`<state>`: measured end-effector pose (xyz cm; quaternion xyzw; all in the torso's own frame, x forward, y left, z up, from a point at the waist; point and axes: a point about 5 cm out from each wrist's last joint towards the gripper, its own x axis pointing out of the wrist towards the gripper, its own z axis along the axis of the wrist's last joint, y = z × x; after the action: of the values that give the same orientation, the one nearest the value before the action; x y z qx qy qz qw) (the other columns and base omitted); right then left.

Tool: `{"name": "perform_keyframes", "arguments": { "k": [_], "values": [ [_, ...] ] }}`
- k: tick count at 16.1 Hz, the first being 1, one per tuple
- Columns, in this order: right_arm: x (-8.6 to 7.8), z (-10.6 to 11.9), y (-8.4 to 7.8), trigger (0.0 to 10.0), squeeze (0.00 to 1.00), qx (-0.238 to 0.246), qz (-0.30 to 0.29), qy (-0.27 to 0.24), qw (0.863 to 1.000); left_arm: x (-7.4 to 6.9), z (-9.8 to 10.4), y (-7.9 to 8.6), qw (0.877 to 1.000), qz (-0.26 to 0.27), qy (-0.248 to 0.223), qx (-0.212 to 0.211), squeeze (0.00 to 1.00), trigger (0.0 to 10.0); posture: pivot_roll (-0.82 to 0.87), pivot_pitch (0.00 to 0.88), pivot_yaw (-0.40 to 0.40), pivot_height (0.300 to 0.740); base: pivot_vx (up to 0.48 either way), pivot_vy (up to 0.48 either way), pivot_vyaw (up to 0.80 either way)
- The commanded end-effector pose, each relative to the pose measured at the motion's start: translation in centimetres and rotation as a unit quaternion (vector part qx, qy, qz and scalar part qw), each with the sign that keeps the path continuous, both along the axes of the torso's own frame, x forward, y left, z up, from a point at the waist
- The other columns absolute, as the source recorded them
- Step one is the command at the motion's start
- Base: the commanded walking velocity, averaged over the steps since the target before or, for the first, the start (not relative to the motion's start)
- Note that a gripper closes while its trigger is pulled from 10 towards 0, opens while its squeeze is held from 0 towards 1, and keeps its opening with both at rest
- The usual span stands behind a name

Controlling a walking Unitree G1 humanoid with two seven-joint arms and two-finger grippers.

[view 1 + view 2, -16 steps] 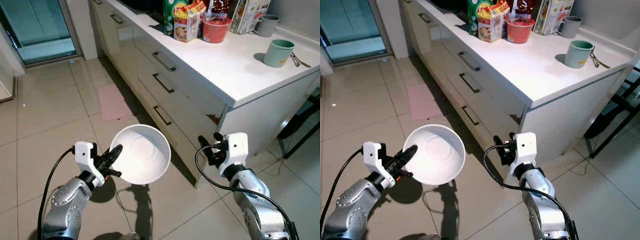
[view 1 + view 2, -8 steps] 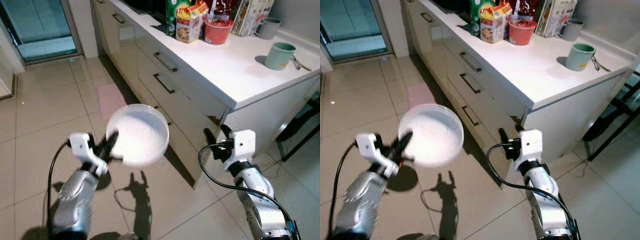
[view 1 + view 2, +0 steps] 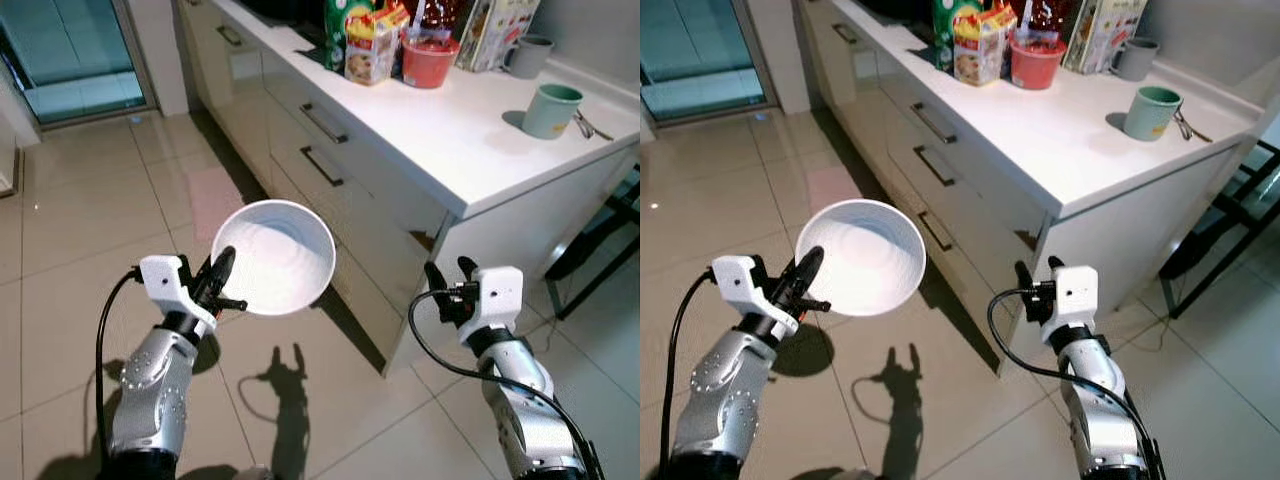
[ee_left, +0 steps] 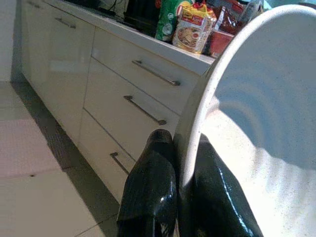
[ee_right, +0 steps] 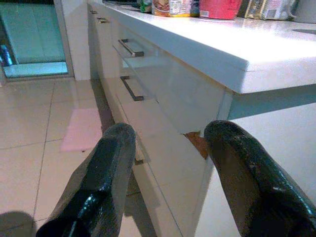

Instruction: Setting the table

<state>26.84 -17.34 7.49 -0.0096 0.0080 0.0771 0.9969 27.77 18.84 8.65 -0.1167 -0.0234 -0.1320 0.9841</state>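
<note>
A white bowl [image 3: 275, 255] is held up over the tiled floor, its opening tilted toward the camera. My left gripper [image 3: 218, 275] is shut on its rim, one finger inside and one outside, as the left wrist view shows at the fingers [image 4: 153, 197] and the bowl [image 4: 256, 113]. My right gripper [image 3: 450, 282] hovers open and holds nothing, level with the end of the white kitchen counter [image 3: 440, 130]; its fingers [image 5: 103, 182] point at the drawer fronts.
On the counter stand food packets [image 3: 372, 40], a red bowl [image 3: 430, 60], a green mug [image 3: 552, 108] and a grey mug [image 3: 533, 52]. Drawers with bar handles [image 3: 322, 165] run below. A glass door [image 3: 70, 60] is at the far left, and a pink mat [image 3: 215, 195] lies on the floor.
The left gripper raised the bowl and tilted its opening toward the camera. The camera has shifted; the right gripper sits further right and stays open.
</note>
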Motion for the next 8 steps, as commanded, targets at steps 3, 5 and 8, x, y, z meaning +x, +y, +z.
{"name": "perform_keyframes", "arguments": {
  "k": [3,5,8],
  "values": [
    [0.31,-0.02,0.10,10.0,0.00,0.013,-0.006,-0.003,1.000,0.29,0.46,-0.17,1.000,-0.009,-0.011,0.010,0.01,0.0,0.07,0.000,0.007,0.740,0.000,0.000,0.00],
    [0.36,-0.19,0.15,10.0,0.00,0.009,-0.004,-0.006,1.000,0.27,0.31,-0.21,1.000,-0.010,-0.011,0.008,0.02,0.0,0.08,0.000,0.004,0.740,0.000,0.000,0.00],
    [1.09,0.01,0.70,10.0,0.00,0.008,0.002,-0.012,1.000,0.95,0.81,-0.89,1.000,-0.024,-0.017,0.007,0.02,0.0,0.06,0.000,0.054,0.740,0.000,0.000,0.00]
  ]
}}
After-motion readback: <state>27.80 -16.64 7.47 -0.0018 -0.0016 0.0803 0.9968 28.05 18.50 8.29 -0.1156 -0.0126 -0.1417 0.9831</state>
